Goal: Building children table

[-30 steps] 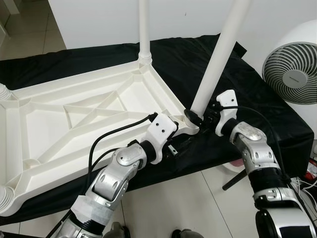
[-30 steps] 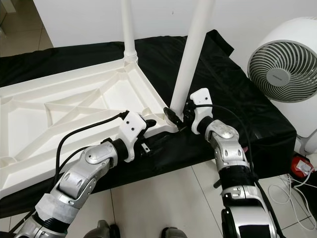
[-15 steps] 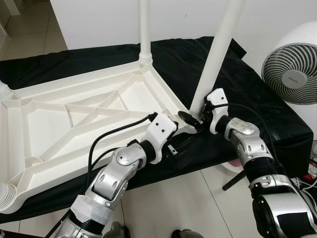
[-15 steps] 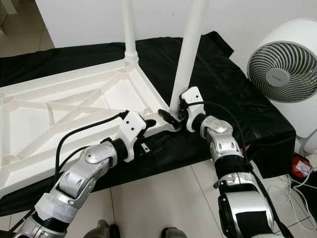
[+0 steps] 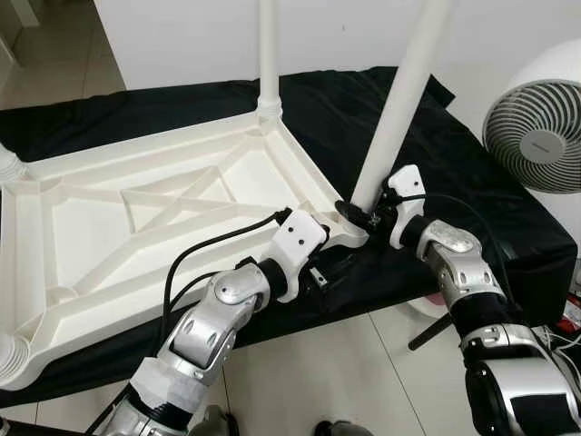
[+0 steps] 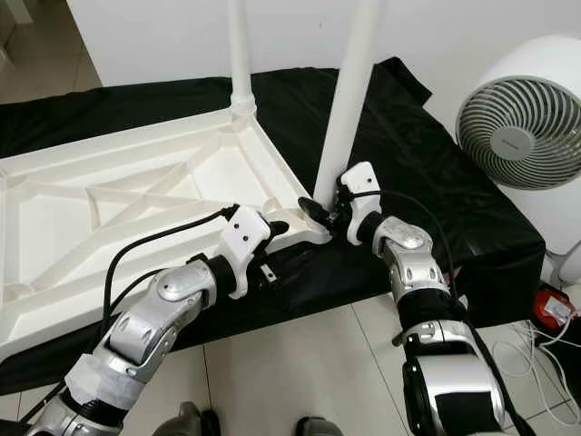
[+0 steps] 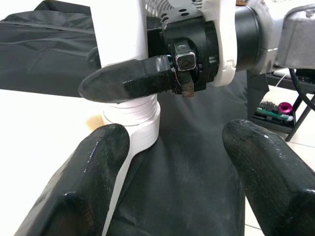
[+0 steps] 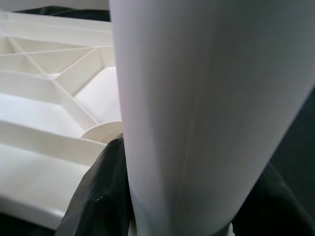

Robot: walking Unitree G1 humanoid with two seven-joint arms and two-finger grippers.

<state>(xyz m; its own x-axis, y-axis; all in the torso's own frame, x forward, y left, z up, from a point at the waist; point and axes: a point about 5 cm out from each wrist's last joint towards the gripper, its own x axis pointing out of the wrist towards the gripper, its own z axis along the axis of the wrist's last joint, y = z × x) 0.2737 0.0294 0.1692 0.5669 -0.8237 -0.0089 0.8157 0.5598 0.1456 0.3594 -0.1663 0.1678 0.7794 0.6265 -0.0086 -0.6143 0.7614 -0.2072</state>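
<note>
- Tabletop [image 5: 154, 218] lies upside down on black cloth [image 5: 454, 182].
- Right gripper [image 5: 363, 216] fingers clasp the leg [image 5: 399, 109], tilted upward.
- Left gripper [image 5: 331, 272] fingers spread wide beside the corner.

Left end effector [image 7: 167, 162]: arm extended forward and low, fingers spread apart (nothing between them). Right end effector [image 6: 325, 213]: forearm angled inward, fingers [image 7: 129, 83] closed around a white leg [image 5: 399, 109].

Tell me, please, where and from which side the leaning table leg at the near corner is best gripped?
Grip the table leg low on its smooth round shaft, just above the threaded collar, coming sideways from the robot's right. The right pincer already clasps it there. The upturned tabletop blocks the other side, and a low hold probably steers the tilted leg best.
</note>
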